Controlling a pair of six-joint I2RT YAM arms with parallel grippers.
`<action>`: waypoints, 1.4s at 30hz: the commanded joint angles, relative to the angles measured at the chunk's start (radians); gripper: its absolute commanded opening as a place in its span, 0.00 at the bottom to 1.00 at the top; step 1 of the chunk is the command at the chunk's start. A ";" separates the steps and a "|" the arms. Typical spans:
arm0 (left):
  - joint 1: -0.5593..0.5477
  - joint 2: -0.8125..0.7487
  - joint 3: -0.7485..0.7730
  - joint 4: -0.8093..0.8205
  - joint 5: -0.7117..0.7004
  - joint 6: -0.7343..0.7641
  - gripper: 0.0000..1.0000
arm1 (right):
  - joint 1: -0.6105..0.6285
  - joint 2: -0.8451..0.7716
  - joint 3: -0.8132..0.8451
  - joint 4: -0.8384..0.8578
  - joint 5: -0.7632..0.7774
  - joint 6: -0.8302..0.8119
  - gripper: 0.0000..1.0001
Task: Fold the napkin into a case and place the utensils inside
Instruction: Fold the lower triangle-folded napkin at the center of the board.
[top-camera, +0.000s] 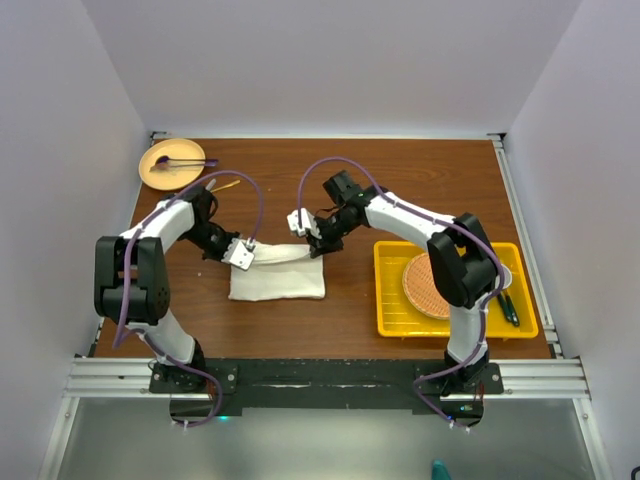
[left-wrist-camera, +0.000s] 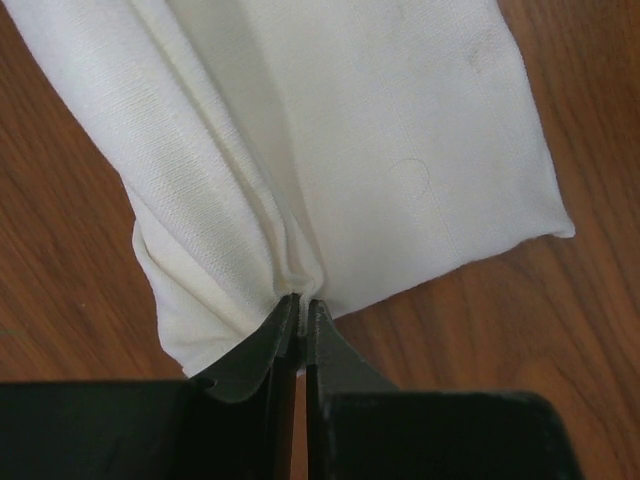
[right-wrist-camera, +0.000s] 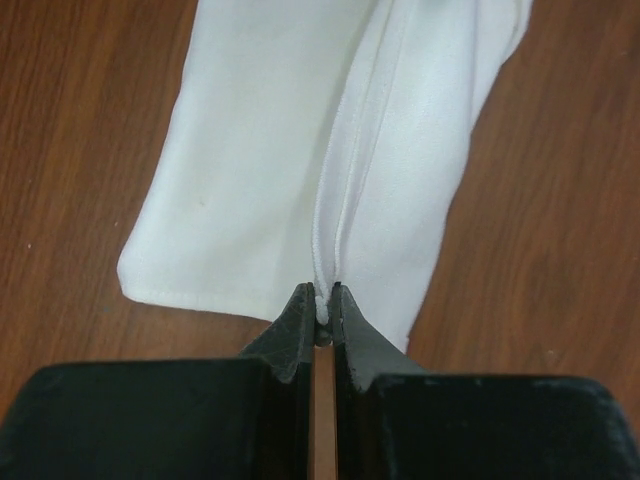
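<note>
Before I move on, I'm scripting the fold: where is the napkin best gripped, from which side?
Pinch the napkin by its far edge near each end, each arm from its own side. It lies flat, so probably only a raised edge offers a pinch, as the left gripper and right gripper show.

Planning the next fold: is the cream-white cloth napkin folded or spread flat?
Folded: the cream-white napkin shows overlapping layers, left end effector and right end effector pinching its far edge.
</note>
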 joint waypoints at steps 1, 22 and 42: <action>0.018 -0.039 -0.039 -0.035 -0.036 -0.019 0.00 | 0.007 -0.026 -0.063 0.050 0.108 -0.048 0.00; 0.018 0.015 0.002 -0.067 0.010 -0.067 0.04 | 0.023 0.055 -0.032 0.046 0.231 -0.032 0.00; 0.228 -0.193 -0.028 0.292 0.345 -1.033 0.53 | 0.059 0.081 -0.008 0.004 0.288 -0.103 0.00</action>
